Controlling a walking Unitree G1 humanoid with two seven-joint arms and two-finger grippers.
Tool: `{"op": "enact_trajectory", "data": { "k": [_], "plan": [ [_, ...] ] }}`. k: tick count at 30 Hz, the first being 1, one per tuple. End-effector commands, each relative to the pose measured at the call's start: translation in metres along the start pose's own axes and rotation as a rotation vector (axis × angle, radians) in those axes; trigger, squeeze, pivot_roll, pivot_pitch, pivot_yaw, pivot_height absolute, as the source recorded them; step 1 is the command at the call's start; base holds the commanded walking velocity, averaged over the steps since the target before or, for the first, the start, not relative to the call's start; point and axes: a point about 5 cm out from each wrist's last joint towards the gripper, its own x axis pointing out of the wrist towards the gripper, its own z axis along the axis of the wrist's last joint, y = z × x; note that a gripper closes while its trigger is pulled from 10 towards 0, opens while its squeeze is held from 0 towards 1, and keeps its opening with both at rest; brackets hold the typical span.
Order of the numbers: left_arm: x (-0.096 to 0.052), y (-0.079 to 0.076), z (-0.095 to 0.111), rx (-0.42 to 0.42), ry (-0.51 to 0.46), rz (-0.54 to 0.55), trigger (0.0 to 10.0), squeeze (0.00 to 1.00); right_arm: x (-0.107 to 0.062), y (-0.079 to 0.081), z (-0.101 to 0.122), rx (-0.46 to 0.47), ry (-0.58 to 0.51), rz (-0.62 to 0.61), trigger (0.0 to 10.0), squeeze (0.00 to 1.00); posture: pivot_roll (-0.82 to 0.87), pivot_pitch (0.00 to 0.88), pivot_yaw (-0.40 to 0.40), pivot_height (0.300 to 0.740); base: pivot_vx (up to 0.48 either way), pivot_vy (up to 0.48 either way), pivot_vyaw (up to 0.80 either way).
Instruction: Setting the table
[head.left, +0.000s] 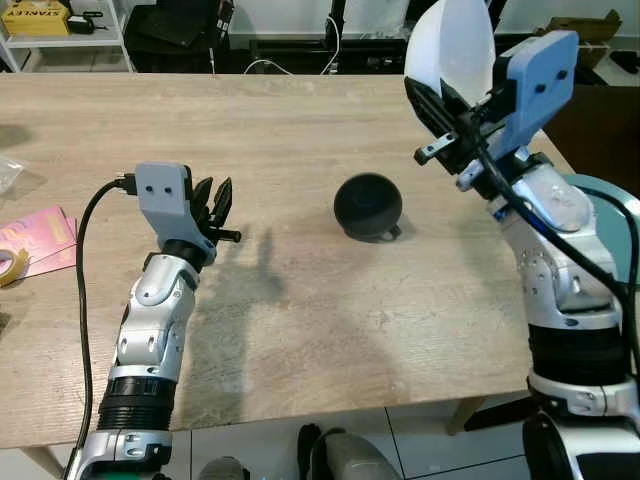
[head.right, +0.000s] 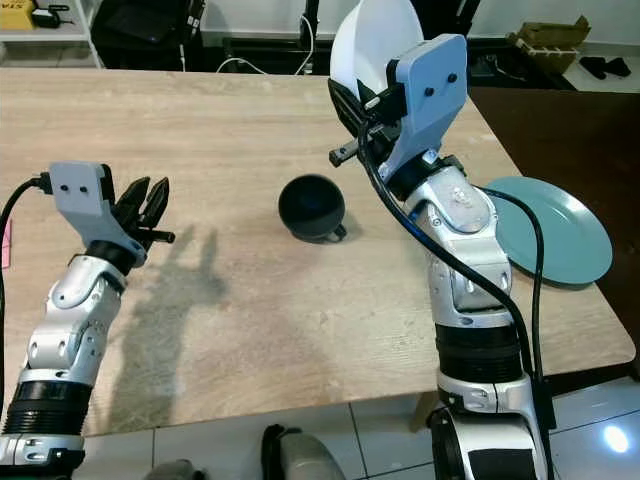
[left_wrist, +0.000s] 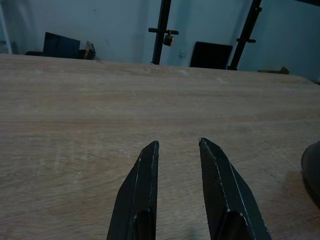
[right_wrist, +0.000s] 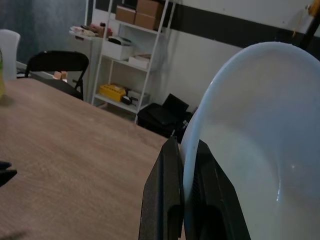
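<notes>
My right gripper is raised above the right side of the wooden table, shut on the rim of a white bowl that stands tilted on edge in the air. In the right wrist view the bowl has its rim clamped between the black fingers. A dark round cup lies on the table's middle. A teal plate rests at the table's right edge. My left gripper hovers low over the table's left part, open and holding nothing; its fingertips point across bare wood.
Pink paper and a tape roll lie at the table's left edge. Behind the table stand shelves with a yellow case and dark equipment. The table's near edge runs just before my body.
</notes>
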Motion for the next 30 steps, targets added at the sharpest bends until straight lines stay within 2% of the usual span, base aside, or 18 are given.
{"op": "enact_trajectory", "data": {
  "k": [1, 4, 30],
  "plan": [
    [0.0003, -0.0018, 0.0016, 0.002, -0.009, -0.004, 10.0, 0.00, -0.0013, 0.0016, -0.0013, -0.004, -0.009, -0.025, 10.0, 0.00, 0.07, 0.062, -0.043, 0.740, 0.000, 0.000, 0.00],
    [0.0001, -0.0019, 0.0017, -0.001, -0.011, -0.004, 10.0, 0.00, -0.0004, 0.0037, -0.0032, 0.011, -0.008, -0.044, 10.0, 0.00, 0.07, 0.062, -0.043, 0.740, 0.000, 0.000, 0.00],
    [-0.0041, -0.0018, -0.0003, -0.017, -0.014, 0.008, 10.0, 0.00, 0.0013, 0.0032, -0.0063, 0.021, 0.022, -0.052, 10.0, 0.00, 0.07, 0.064, -0.065, 0.740, 0.000, 0.000, -0.80]
  ]
}}
